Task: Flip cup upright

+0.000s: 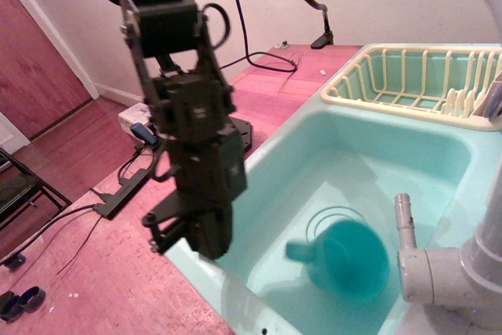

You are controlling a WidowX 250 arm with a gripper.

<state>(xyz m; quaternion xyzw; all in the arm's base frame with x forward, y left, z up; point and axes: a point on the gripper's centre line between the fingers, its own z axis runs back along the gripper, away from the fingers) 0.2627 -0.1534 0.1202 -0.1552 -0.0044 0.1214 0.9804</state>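
The teal-green cup [347, 260] is still moving in the pale aqua sink [392, 154], near the front right, with its loop handle pointing left. Its round face is turned up toward the camera and looks like the open mouth, though it is blurred. My gripper [190, 239] hangs over the sink's front left rim, well to the left of the cup and not touching it. It is empty and its jaws look parted.
A cream dish rack [416, 84] stands at the back right of the sink. A grey tap and pipe [447, 268] stick out at the front right, close to the cup. The arm's base [235, 135] and cables lie on the pink counter to the left.
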